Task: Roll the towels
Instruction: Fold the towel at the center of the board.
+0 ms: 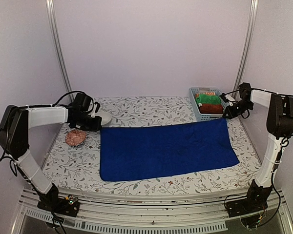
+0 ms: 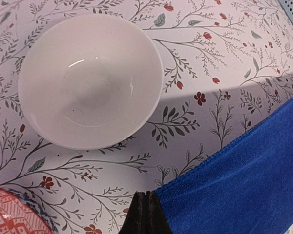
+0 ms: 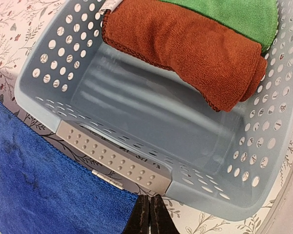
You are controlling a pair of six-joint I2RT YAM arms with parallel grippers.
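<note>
Blue towel [image 1: 166,148], left gripper [image 2: 146,213], right gripper [image 3: 150,214] closed

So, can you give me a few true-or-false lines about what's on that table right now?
The blue towel lies spread out on the table, with its far corners held up by the claws. True.
The basket is empty. False: it holds a rolled red towel and a green cloth.
The white bowl has food in it. False: it is empty.
The left claw and right claw are both shut. True.
</note>
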